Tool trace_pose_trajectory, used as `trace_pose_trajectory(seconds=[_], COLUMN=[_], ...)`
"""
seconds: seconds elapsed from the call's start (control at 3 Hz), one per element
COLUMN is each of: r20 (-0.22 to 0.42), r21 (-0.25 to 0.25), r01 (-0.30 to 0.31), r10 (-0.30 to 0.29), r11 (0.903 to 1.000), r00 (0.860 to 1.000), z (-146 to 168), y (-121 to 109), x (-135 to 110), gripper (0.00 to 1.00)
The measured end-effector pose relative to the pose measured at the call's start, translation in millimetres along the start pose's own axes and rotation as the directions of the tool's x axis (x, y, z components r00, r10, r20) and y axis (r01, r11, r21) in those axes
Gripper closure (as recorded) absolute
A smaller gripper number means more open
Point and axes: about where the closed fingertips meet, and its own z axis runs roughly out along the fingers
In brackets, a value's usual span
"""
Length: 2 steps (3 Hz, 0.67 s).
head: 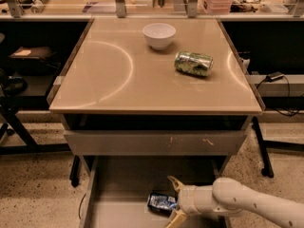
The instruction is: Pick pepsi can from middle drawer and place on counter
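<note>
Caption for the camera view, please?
Open gripper at the pepsi can lying in the pulled-out middle drawer; green can and white bowl on the counter above.

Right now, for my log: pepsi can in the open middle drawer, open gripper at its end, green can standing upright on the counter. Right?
No: in the camera view the green can lies on its side on the counter. The pepsi can, middle drawer and open gripper are as stated.
</note>
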Motion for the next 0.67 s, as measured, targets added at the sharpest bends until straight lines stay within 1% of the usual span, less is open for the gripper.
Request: trace_pose_trajectory(seconds=[0.33, 0.67], r20=[-0.008, -0.03], r21=[-0.003, 0.017], r01=[0.019, 0.018], r10=[-0.019, -0.017], r11=[0.9998, 0.9997], r00=[1.0, 0.999], z=[14.8, 19.6], y=[0.6, -3.0], x=[4.8, 16.9], gripper=[0.0, 0.0])
